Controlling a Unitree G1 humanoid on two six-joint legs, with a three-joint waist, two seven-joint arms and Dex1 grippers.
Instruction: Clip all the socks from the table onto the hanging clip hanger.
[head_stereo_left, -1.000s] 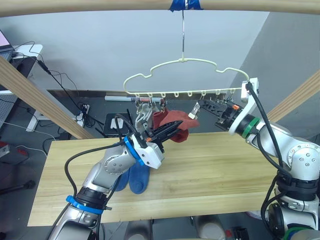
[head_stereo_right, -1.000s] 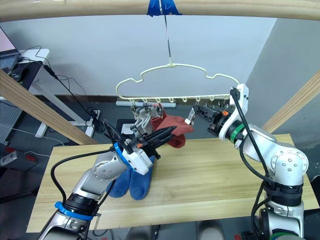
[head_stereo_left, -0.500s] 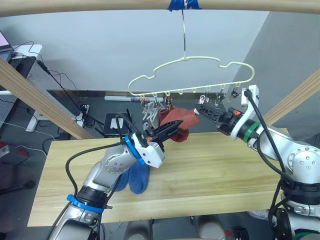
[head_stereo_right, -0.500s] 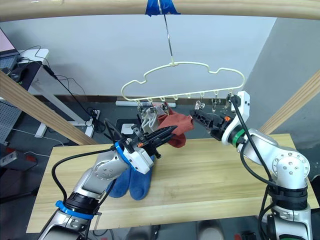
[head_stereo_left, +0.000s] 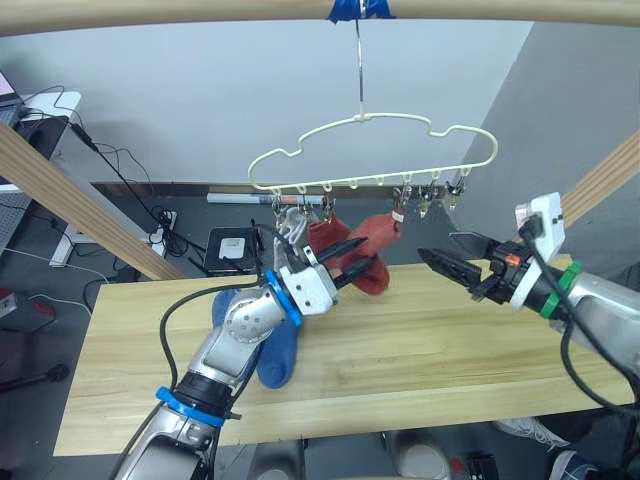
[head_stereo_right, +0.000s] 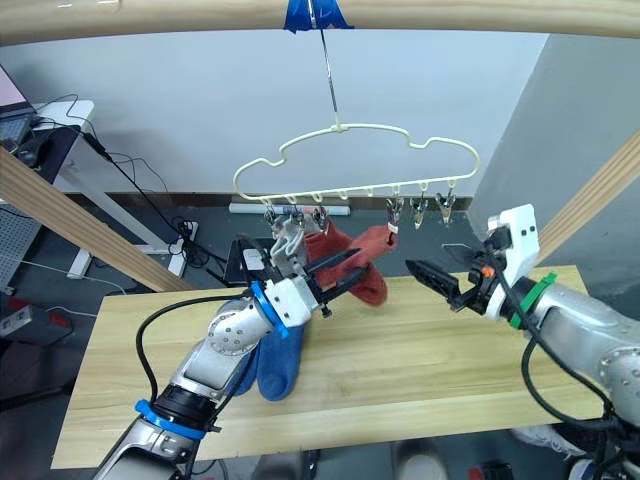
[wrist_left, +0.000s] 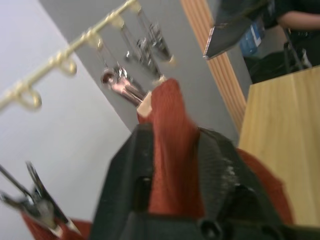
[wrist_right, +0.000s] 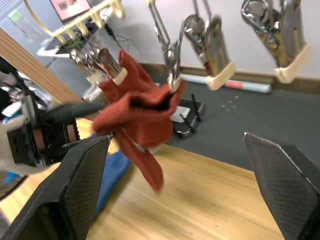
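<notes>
The cream clip hanger (head_stereo_left: 370, 125) hangs from the top pole over the table (head_stereo_left: 430, 340). Grey socks (head_stereo_left: 289, 226) hang from its left clips. Beside them hang two rust-red socks, one (head_stereo_left: 326, 238) by the grey pair and one (head_stereo_left: 378, 232) held by a clip further right. My left gripper (head_stereo_left: 347, 261) is open, and the red sock (wrist_left: 170, 150) lies between its fingers. Near the right end of the hanger and below the clips, my right gripper (head_stereo_left: 436, 246) stands wide open and holds nothing. Two blue socks (head_stereo_left: 272, 348) lie on the table under my left arm.
Two bare clips (head_stereo_left: 436, 190) hang at the hanger's right end. A round top pole (head_stereo_left: 200, 10) and slanted poles at the left (head_stereo_left: 70, 200) and right (head_stereo_left: 600, 175) frame the space. Cables and a power strip (head_stereo_left: 160, 235) lie on the floor behind the table.
My right gripper opened, let the clip go and drew back right and down from the hanger. My left gripper's fingers spread apart around the red sock. The hanger swung.
</notes>
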